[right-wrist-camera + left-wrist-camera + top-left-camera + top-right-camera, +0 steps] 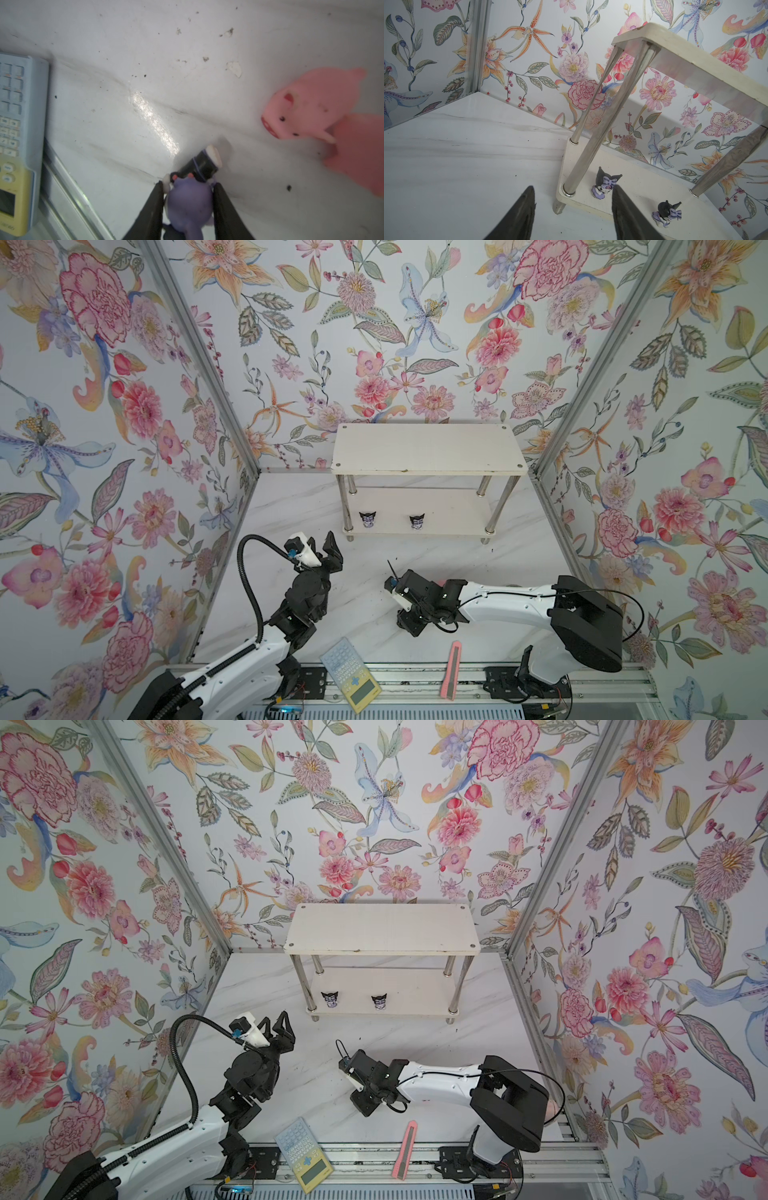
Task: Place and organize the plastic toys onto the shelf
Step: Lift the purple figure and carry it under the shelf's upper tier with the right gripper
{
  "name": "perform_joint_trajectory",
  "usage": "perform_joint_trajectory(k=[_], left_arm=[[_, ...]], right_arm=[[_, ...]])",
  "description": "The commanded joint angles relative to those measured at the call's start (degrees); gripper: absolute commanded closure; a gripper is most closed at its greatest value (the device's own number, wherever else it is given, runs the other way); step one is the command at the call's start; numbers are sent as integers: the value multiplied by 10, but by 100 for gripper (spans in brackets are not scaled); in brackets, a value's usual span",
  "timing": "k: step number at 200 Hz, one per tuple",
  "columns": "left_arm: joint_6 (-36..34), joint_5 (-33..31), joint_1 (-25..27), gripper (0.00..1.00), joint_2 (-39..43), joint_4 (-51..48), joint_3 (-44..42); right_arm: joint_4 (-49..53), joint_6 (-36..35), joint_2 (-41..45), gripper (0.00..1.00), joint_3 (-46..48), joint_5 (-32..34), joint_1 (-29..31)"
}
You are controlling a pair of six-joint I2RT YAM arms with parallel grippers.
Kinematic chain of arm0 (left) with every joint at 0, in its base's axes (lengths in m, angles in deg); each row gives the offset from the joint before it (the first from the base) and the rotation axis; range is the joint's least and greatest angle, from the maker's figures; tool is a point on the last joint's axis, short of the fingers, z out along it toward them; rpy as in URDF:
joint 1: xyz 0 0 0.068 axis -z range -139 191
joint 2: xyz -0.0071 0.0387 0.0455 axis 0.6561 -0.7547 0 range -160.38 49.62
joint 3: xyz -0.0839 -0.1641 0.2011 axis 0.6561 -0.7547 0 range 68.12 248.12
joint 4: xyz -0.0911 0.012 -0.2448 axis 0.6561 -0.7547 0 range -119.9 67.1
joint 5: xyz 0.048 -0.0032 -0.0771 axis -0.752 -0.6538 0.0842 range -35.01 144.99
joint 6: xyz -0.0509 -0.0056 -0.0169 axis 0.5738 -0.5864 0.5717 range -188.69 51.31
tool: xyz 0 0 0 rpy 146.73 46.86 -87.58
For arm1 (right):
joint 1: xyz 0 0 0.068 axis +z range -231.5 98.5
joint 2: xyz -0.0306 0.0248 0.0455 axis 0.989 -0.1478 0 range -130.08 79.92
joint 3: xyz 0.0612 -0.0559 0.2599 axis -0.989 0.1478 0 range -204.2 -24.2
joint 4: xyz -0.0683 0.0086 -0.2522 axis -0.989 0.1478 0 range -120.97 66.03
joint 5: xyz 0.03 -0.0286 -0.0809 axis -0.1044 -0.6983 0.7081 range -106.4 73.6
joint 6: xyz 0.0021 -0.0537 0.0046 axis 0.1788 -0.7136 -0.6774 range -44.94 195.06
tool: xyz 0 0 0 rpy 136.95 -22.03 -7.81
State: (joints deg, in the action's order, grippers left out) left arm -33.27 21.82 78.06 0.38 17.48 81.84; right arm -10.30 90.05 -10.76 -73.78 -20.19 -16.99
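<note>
a black-and-purple plastic figurine (189, 203) is gripped by the right hand (187, 184) near a pink plastic pig (311, 108); the left hand (573, 187) is held open near the white two-tier shelf (639, 176).

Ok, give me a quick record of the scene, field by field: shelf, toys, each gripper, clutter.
shelf: top board bare; lower board holds two figurines
left gripper: open, empty, facing the shelf's front corner
right gripper: closed on third figurine, down at the table
pig: on the table nearby
clutter: calculator, utility knife, at the front edge
</note>
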Motion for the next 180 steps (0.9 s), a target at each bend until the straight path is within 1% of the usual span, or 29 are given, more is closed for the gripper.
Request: perform_joint_trajectory(k=[1, 25, 46, 62, 76, 86, 112, 137, 146, 159, 180], left_arm=[[4, 3, -7, 40, 5, 14, -10], [4, 3, -10, 40, 10, 15, -14], [6, 1, -11, 40, 16, 18, -18], [8, 2, -12, 40, 19, 20, -20], [10, 4, -12, 40, 21, 20, -21], [11, 5, -13, 40, 23, 19, -22], [11, 5, -13, 40, 35, 14, -24], [7, 1, -14, 40, 46, 8, -24], [5, 0, -14, 40, 48, 6, -23], [2, -2, -14, 40, 49, 4, -22], [-2, 1, -16, 40, 45, 2, -19]], right_arm=[[94, 5, 1, 76, -40, 38, 8], [208, 10, 3, 82, -91, 76, 14], [326, 9, -6, 84, -142, 141, 9], [403, -6, -20, 86, -179, 188, -5], [443, -33, -30, 90, -201, 235, -24], [454, -51, -36, 92, -207, 258, -44], [453, -99, -52, 96, -227, 274, -125], [451, -134, -87, 98, -257, 356, -173], [446, -154, -102, 100, -270, 365, -186], [432, -174, -116, 100, -291, 381, -203], [407, -206, -130, 100, -317, 374, -230]])
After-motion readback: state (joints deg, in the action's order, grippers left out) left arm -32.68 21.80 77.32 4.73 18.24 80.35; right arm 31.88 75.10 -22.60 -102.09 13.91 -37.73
